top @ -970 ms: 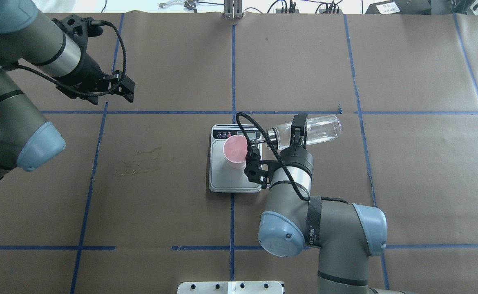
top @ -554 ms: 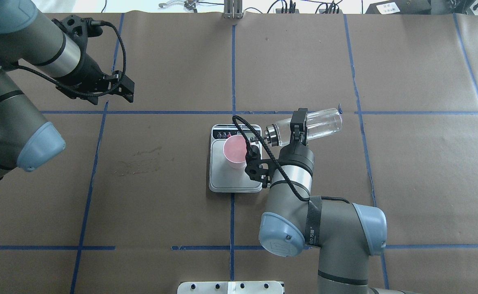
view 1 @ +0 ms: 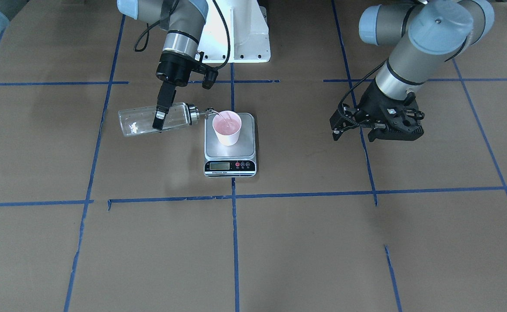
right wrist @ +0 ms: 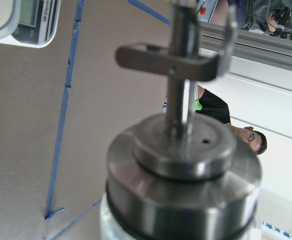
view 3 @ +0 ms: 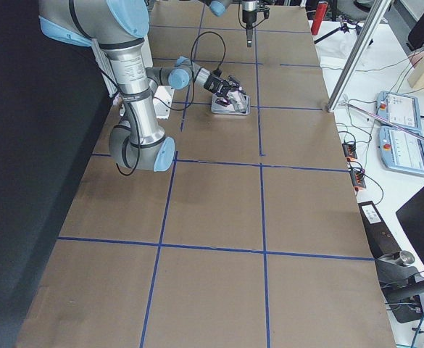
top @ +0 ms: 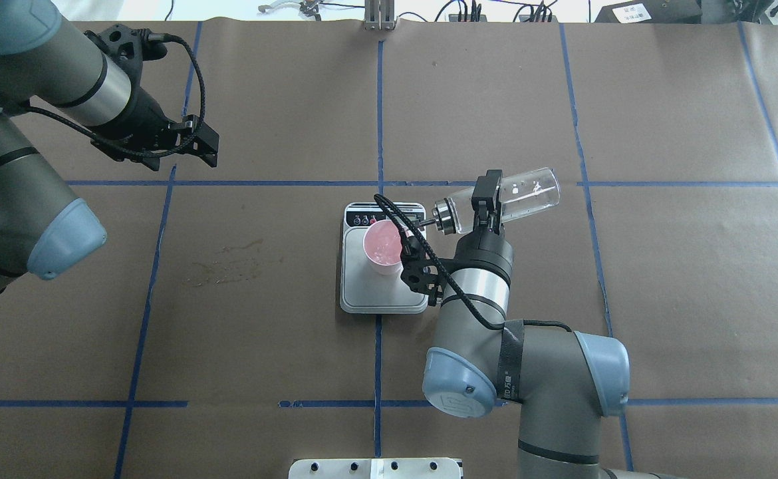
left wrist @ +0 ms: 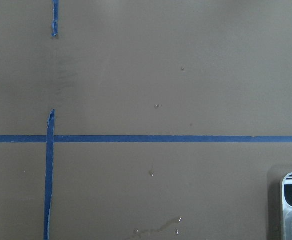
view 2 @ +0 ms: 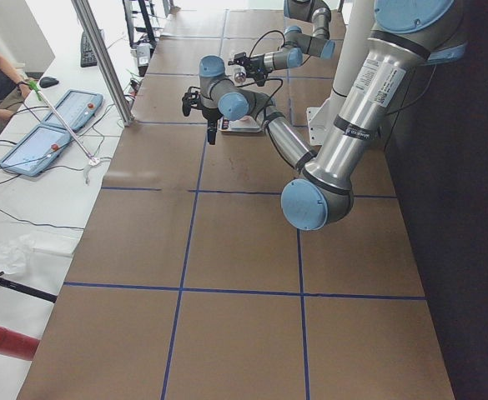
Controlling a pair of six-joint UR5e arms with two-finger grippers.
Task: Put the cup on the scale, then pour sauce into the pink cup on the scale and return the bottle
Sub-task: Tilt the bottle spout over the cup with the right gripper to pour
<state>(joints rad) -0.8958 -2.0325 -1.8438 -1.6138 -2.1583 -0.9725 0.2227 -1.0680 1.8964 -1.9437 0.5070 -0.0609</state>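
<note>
You are watching the right gripper (top: 488, 199) clamping its two fingers around the middle of the clear glass cylindrical bottle with the silver metal collar (top: 528, 194). It is holding the bottle in the air, tipped nearly on its side, with the base pointing away from the flat rectangular steel-topped kitchen scale (top: 376, 296). In the front-facing view the bottle's small metal pour spout (view 1: 209, 112) is reaching to the rim of the small tapered pale pink paper cup (view 1: 228, 138). That cup is standing upright on the scale's platform, towards the display end. Clear liquid (top: 384, 250) is glinting inside the cup. The right wrist camera is showing you the collar and spout close up, with a corner of the scale's display at the top left. The left gripper (top: 208, 150) is hanging well apart from the scale over the brown paper-covered table with blue tape lines (top: 262, 299). Its fingers are spread and holding nothing.
</note>
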